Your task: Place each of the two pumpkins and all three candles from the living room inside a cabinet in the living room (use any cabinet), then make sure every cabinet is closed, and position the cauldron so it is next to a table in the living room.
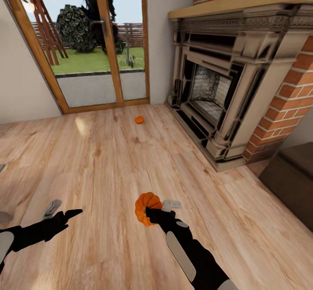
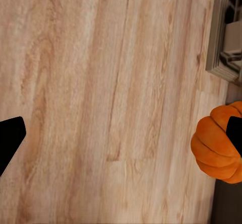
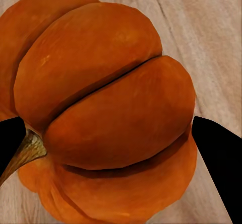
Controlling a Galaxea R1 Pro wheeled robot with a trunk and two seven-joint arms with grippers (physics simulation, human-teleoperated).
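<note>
My right gripper is shut on an orange ribbed pumpkin over the wood floor. In the right wrist view this pumpkin sits between the two black fingertips, its stem pointing sideways. The same pumpkin also appears in the left wrist view. A second, small pumpkin lies on the floor farther off, near the fireplace and the glass door. My left gripper hovers open and empty to the left of the held pumpkin. A corner of the dark-brown cabinet is at the right edge.
A large stone and brick fireplace stands ahead on the right, its hearth step jutting onto the floor. A wood-framed glass door to the garden is at the back left. Bare wood floor lies between me and the far pumpkin.
</note>
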